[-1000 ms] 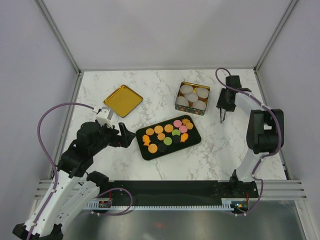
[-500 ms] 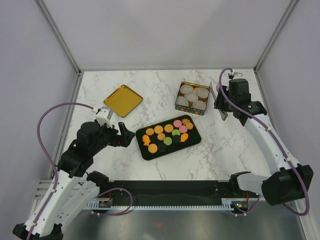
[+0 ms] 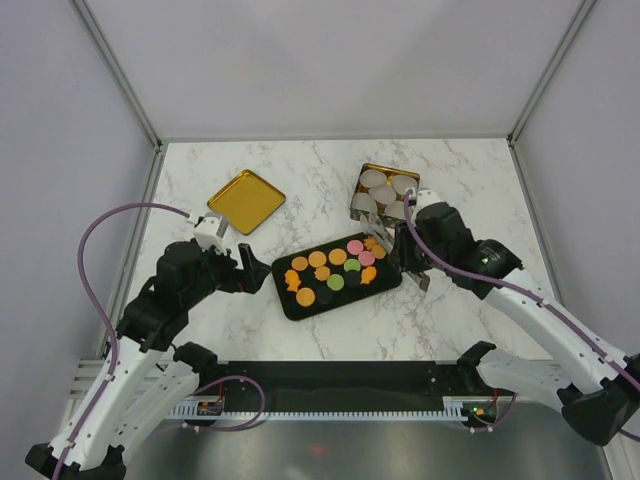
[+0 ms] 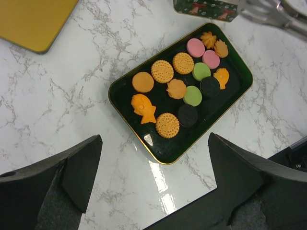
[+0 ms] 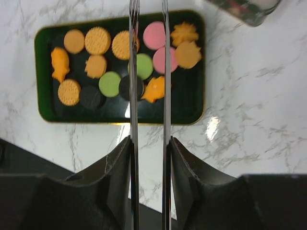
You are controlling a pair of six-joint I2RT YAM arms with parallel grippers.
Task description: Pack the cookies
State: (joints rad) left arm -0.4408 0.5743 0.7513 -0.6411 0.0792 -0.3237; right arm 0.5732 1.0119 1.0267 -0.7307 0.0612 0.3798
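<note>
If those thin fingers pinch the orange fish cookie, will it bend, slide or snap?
Probably stiff: the fish cookie looks flat and moulded, with a crisp outline. Likely light, being thin. Lying flat, it shouldn't roll, but the glossy tray may let it slide, and its narrow tail might chip under a hard pinch.

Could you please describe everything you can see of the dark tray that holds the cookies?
The tray is a shallow rectangle with rounded corners, glossy dark green to black inside, with a thin gold rim; it looks like metal. It lies flat on the marble table, set diagonally in the top view. The cookies lie flat inside it, covering most of its floor.
</note>
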